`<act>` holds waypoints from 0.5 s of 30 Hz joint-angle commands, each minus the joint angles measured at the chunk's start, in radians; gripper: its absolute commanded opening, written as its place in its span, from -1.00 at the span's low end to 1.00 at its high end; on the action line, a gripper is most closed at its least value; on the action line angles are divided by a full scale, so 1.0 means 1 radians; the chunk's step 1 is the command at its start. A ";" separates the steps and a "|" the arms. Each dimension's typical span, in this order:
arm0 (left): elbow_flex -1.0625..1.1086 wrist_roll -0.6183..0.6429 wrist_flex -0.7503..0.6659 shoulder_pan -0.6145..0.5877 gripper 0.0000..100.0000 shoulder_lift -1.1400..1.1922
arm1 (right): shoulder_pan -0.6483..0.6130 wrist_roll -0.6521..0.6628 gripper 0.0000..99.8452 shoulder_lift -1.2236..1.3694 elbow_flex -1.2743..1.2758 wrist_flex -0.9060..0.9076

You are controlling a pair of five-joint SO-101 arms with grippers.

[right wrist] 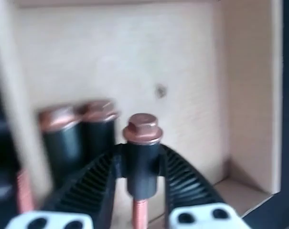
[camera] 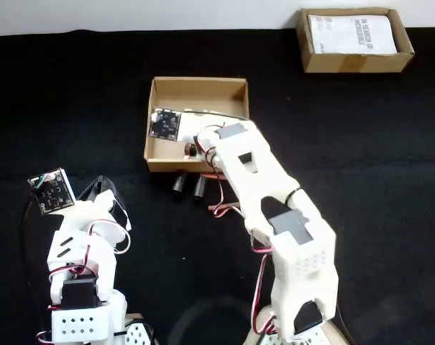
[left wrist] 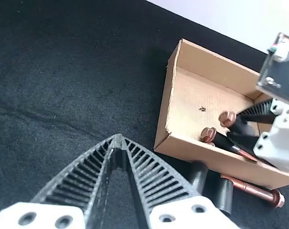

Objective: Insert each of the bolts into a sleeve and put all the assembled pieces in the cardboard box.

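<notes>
Black cloth table, two white arms on it. Right arm stretches over the near wall of the open brown cardboard box at table centre. Left arm sits at the near-left corner, well apart from that box. A second cardboard box with a printed sheet is at the far right edge.

Right gripper is inside the centre box, its black ribbed fingers opening around a black cylindrical sleeve with a copper hex-head bolt through it: head at one end, threaded end out the other. The piece is nearly flat between the fingers, over the box floor; can't tell whether it touches the floor.

Left gripper hangs over bare cloth on the left side of the box, fingers together, nothing between them.

Two more assembled pieces (black sleeves, copper heads) sit side by side in the box, next to the one in the right gripper.

Outside, just past the box's near wall: two loose black sleeves side by side and two loose copper bolts lying just beside them.
</notes>
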 commanded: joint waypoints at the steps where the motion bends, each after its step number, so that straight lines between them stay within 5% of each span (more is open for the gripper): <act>1: 0.018 0.008 0.003 -0.004 -0.98 -0.005 | -0.038 -0.029 -0.64 -0.145 -0.035 0.137; 10: 0.018 0.008 0.005 -0.004 -0.98 -0.005 | -0.064 -0.284 -0.69 -0.364 -0.038 0.332; 15: 0.018 0.008 0.018 -0.004 -0.98 -0.005 | -0.114 -0.723 -0.69 -0.496 -0.031 0.496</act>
